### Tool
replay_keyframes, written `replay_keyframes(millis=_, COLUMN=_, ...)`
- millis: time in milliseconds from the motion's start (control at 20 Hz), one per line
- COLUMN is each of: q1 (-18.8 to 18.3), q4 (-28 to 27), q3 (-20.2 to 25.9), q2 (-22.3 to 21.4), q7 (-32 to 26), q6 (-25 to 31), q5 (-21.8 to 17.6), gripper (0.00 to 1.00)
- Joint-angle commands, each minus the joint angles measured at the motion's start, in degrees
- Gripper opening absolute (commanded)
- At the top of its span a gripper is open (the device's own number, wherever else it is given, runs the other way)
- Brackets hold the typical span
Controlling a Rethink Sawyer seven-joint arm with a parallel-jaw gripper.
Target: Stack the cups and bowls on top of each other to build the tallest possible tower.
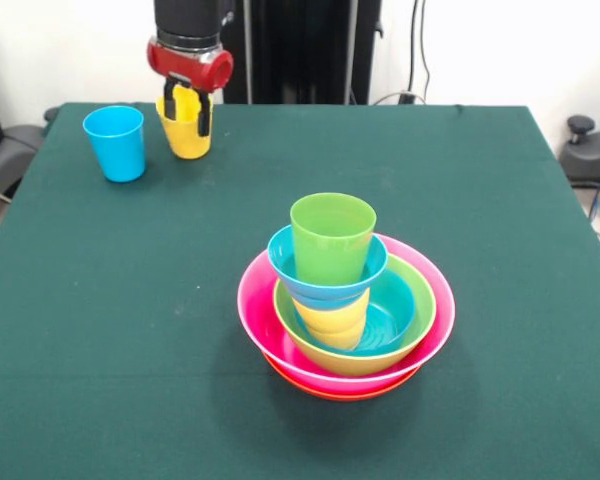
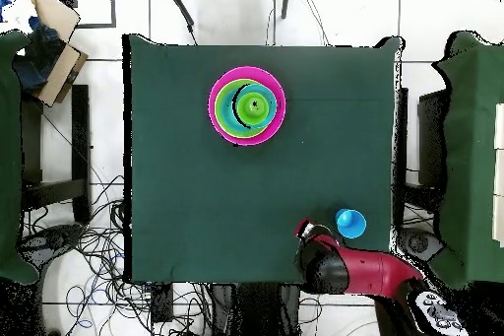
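Note:
The tower (image 1: pixel 345 300) stands mid-table: an orange bowl (image 1: pixel 335 392) at the bottom, then a pink bowl (image 1: pixel 255 310), a lime green bowl (image 1: pixel 350 360) and a blue bowl (image 1: pixel 395 315) nested inside. A squat yellow-orange cup (image 1: pixel 332 318) stands in them, carrying a small blue bowl (image 1: pixel 285 262) and a green cup (image 1: pixel 331 240) on top. The tower also shows in the overhead view (image 2: pixel 246 105). My gripper (image 1: pixel 186 125) is at the far left, shut on a yellow cup (image 1: pixel 188 146). A light blue cup (image 1: pixel 115 142) stands just left of it. The orange bowl is partly hidden.
The dark green table (image 1: pixel 130 330) has its far edge just behind the gripper. In the overhead view the arm (image 2: pixel 345 271) covers the yellow cup, with the light blue cup (image 2: pixel 350 222) beside it. Cables and chairs surround the table.

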Motion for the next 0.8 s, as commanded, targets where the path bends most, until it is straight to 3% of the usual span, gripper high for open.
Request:
replay_keyframes(millis=50, q1=1.7, q4=2.2, q3=9.7, q2=2.4, q7=-2.9, q6=5.1, q5=-2.8, gripper=1.0)
replay_keyframes(millis=400, q1=2.4, q4=1.7, q3=9.5, q2=3.4, q7=-1.8, q6=3.4, q5=-3.3, gripper=1.0)
replay_keyframes(millis=450, q1=2.4, q4=1.6, q3=9.7, q2=3.7, q7=-1.4, q6=2.7, q5=-3.4, gripper=0.0)
replay_keyframes(millis=650, q1=1.8, q4=1.9, q3=10.5, q2=3.9, q7=-1.1, q6=3.9, q5=-2.4, gripper=0.0)
replay_keyframes(millis=800, q1=2.9, q4=2.2, q3=10.1, q2=1.5, q7=-1.4, q6=7.4, q5=-0.8, gripper=0.0)
